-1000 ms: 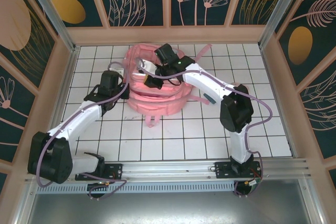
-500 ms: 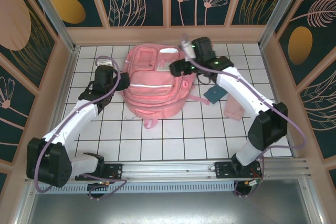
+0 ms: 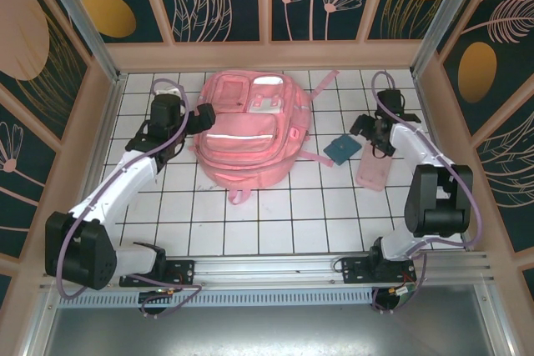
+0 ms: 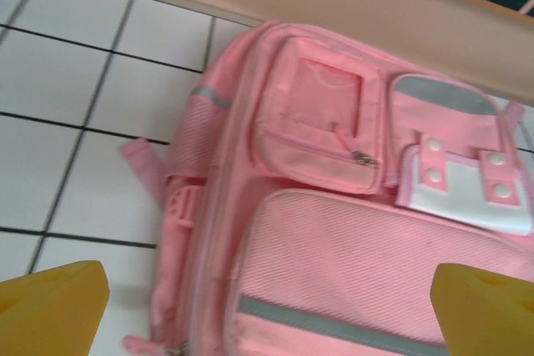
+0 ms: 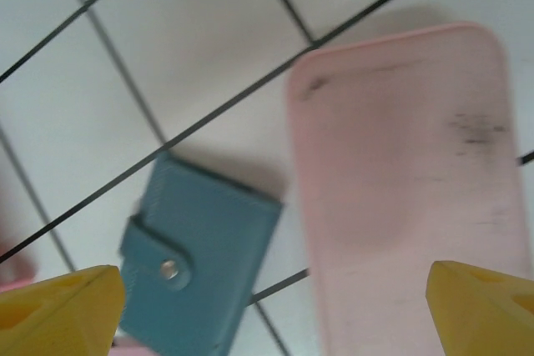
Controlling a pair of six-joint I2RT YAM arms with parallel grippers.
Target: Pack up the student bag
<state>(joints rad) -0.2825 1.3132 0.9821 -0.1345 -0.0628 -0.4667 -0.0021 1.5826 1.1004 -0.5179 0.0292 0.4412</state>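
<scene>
The student bag [image 3: 246,135], a large pink backpack, lies flat with its front up at the back middle of the tiled floor. The left wrist view shows its front pockets, grey stripe and white patches [image 4: 467,181]. My left gripper [image 3: 204,113] hovers open at the bag's left side, and its yellow fingertips [image 4: 52,310] hold nothing. To the right of the bag, my right gripper [image 3: 374,136] hangs open above a teal snap wallet [image 3: 342,150] and a flat pink case [image 3: 373,171]. Its fingertips [image 5: 58,310] are empty, with the wallet [image 5: 200,273] and case [image 5: 409,198] below.
Pink straps [image 3: 321,85] trail from the bag's top right and a loop [image 3: 240,195] sticks out at its near end. Wooden walls [image 3: 267,56] enclose the white tiled floor on three sides. The near tiles in front of the arm bases are bare.
Both grippers have opened and come away from the bag. The right arm swung from above the bag to the right, over the wallet and case. The bag now lies flat.
</scene>
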